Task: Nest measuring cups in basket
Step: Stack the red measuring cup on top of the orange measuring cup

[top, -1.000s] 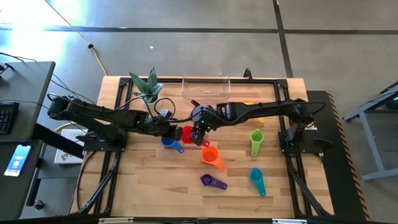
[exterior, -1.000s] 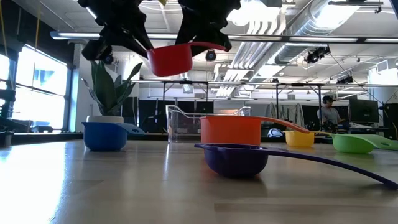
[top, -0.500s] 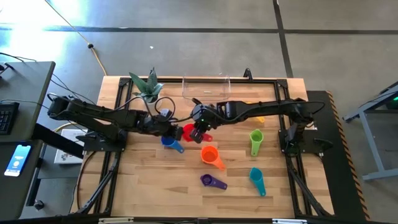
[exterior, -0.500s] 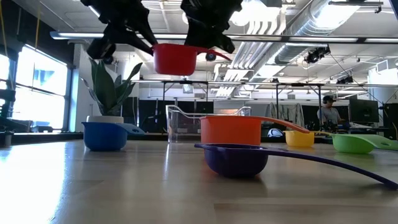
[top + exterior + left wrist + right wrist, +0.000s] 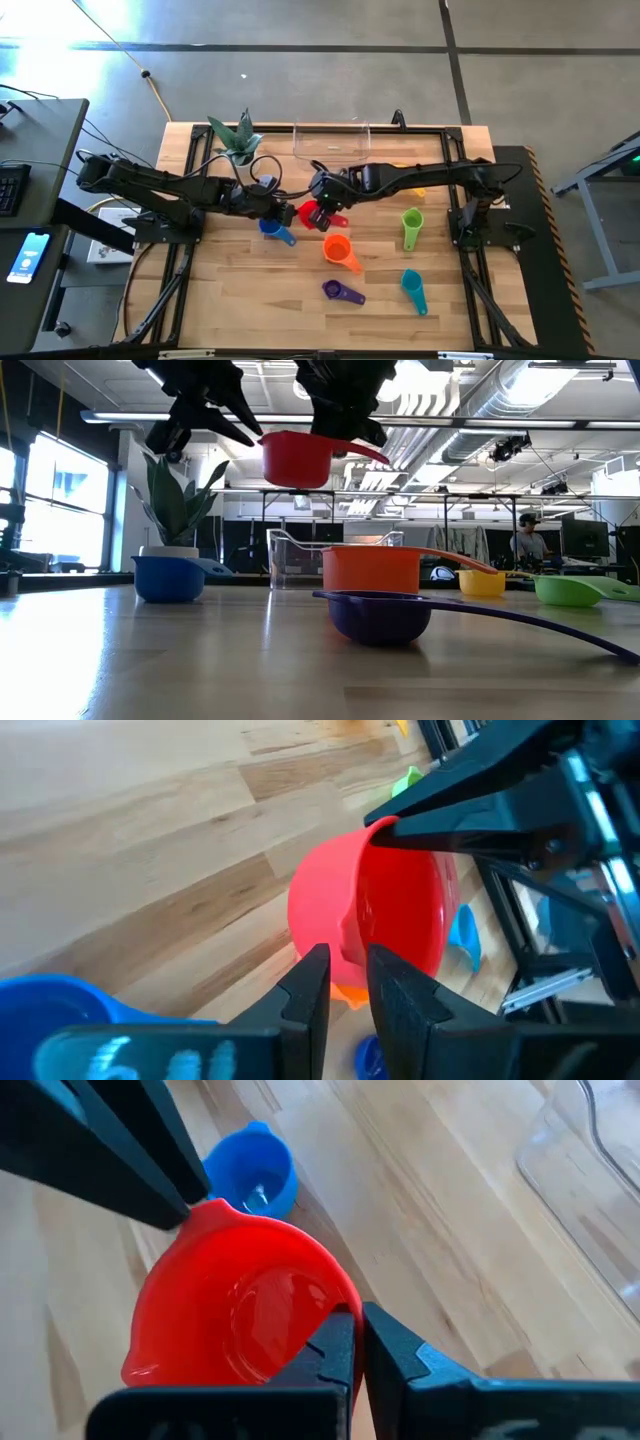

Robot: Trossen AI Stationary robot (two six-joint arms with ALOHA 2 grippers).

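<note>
Above the worktop (image 5: 250, 300), seen from overhead: red measuring cup (image 5: 308, 213) in the air between left tool (image 5: 285, 210) and right tool (image 5: 322, 210), which meet tip to tip. Clear basket (image 5: 332, 140) beyond both tools, apart from them and with no cup visible inside. Blue cup (image 5: 272, 229) just below the left tool, orange cup (image 5: 338, 248) below the right one.

From worktop height: red cup level and well clear of the surface. Right tool clamped shut on the handle side. Left tool's fingers (image 5: 235, 415) spread apart, their tips at the opposite rim.

Past the left tool's own fingers: a gap between them, nothing pinched, red cup just ahead.

Past the right tool's own fingers: closed tight on the cup's rim near the handle, bowl facing up.

Likely a handover, judged from this.

Possible trouble:
- Thin grip on one edge only, so a risk of the cup pivoting or slipping free once the left tool backs off.
- Spread left fingertips close enough to nudge the rim while retreating.
- A fall from here probably onto the blue or orange cup below, scattering them.
- Low, clear basket wall easy to clip on the way in.
</note>
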